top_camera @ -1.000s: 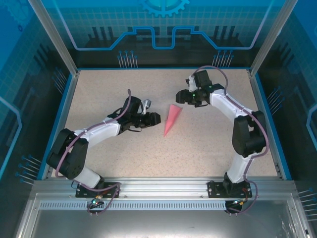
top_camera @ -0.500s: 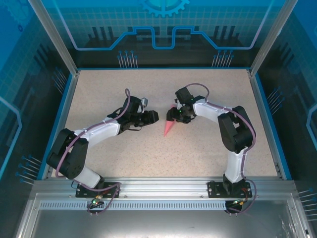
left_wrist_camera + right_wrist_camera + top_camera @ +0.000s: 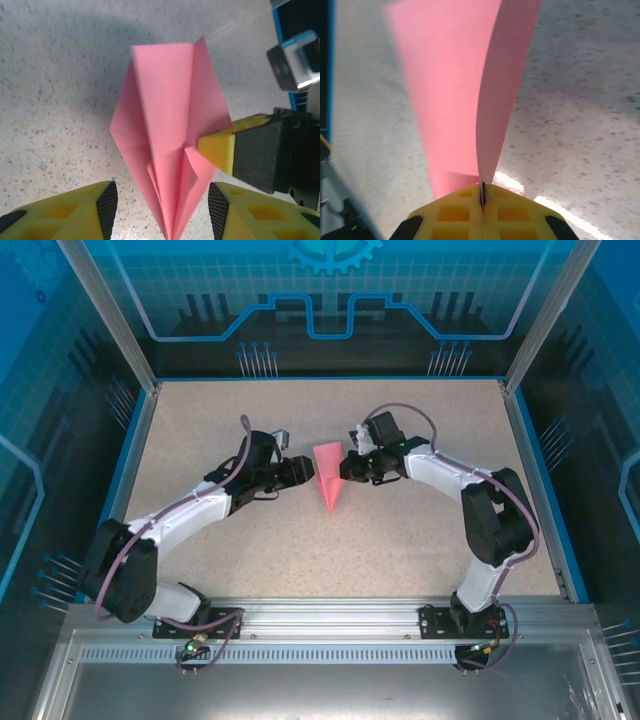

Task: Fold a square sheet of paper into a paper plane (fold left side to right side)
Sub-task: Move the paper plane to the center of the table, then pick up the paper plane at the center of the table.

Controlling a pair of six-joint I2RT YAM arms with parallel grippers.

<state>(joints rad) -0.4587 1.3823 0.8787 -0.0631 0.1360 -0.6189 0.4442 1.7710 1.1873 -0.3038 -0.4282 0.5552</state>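
The paper plane (image 3: 327, 478) is a slim pink dart in the middle of the table, wide end far and point near. My right gripper (image 3: 347, 469) is shut on its right wing, and the right wrist view shows that wing (image 3: 507, 85) pinched edge-on between the closed yellow fingers (image 3: 482, 192). My left gripper (image 3: 303, 470) sits at the plane's left side and is open. In the left wrist view the plane's folds (image 3: 165, 100) rise ahead, its point lies between my spread fingers (image 3: 162, 210), and the right gripper's yellow fingertip (image 3: 220, 147) presses the wing.
The speckled beige table (image 3: 420, 540) is bounded by a blue rim (image 3: 531, 480) and glass enclosure walls. Both arm bases are bolted to the metal rail (image 3: 330, 615) at the near edge.
My right gripper swung in from the far right and shut on the plane's right wing. The plane shifted left and turned. My left gripper drew back a little to the left, rose slightly and opened wider.
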